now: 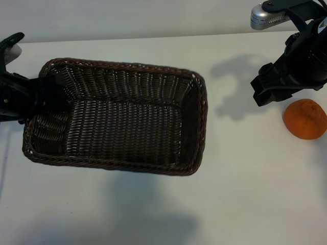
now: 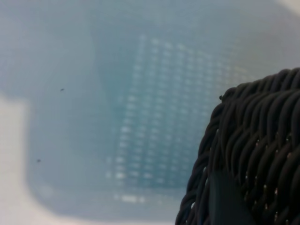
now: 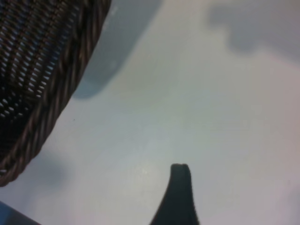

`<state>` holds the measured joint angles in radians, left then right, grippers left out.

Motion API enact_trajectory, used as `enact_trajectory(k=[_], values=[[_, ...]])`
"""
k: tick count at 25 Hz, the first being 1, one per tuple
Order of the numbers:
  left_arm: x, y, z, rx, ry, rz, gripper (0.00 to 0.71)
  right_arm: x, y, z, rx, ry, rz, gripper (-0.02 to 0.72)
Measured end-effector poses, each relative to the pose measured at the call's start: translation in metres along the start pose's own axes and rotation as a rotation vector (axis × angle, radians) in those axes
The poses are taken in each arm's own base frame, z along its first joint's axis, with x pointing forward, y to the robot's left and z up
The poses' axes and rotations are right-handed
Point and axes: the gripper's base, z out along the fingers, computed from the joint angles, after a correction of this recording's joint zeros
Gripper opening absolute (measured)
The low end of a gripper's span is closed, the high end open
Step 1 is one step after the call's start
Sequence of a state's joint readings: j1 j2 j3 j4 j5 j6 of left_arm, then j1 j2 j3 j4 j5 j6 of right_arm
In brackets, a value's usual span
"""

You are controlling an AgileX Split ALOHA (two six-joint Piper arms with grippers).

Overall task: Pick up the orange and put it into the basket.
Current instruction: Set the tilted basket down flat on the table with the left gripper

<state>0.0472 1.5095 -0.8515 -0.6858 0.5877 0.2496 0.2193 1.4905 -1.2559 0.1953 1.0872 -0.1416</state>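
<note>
- Orange [image 1: 305,119]: sits free on the white tabletop [image 1: 245,194] at the right edge of the exterior view, well apart from the basket; nothing touches it.
- Right claw [image 1: 271,91]: hangs just beside and above the orange, angled down, jaws spread wide and empty. Judged as staged for the pick, which is not yet made.
- Basket [image 1: 196,127]: empty, held skewed above the tabletop; its shadow reads as the whole basket raised off the surface.
- Left claw [image 1: 43,94]: pinching the basket's left rim, wicker filling its wrist view close up. Judged purpose: hold or tip the basket so it stays steady for the drop.
- Right wrist view shows one fingertip [image 3: 180,187] over bare tabletop, the basket's corner to one side; orange not in that view.
- Count: one orange, one basket, two claws.
</note>
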Motion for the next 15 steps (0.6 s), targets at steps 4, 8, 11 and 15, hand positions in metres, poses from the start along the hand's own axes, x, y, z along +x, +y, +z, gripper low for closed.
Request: enact_trajectory(k=[4, 8, 11, 15], values=[[-0.003, -0.004, 0.000, 0.044, -0.030, -0.031, 0.332, 0.000, 0.000, 0.000, 0.000, 0.001, 0.000, 0.595], [-0.007, -0.005, 0.000, 0.059, -0.068, -0.051, 0.332, 0.000, 0.000, 0.000, 0.000, 0.001, -0.001, 0.595], [-0.013, -0.006, 0.003, 0.062, -0.071, -0.056, 0.332, 0.000, 0.000, 0.000, 0.000, 0.001, 0.000, 0.595], [-0.028, -0.010, 0.007, 0.076, -0.066, -0.049, 0.332, 0.000, 0.000, 0.000, 0.000, 0.001, 0.000, 0.595]])
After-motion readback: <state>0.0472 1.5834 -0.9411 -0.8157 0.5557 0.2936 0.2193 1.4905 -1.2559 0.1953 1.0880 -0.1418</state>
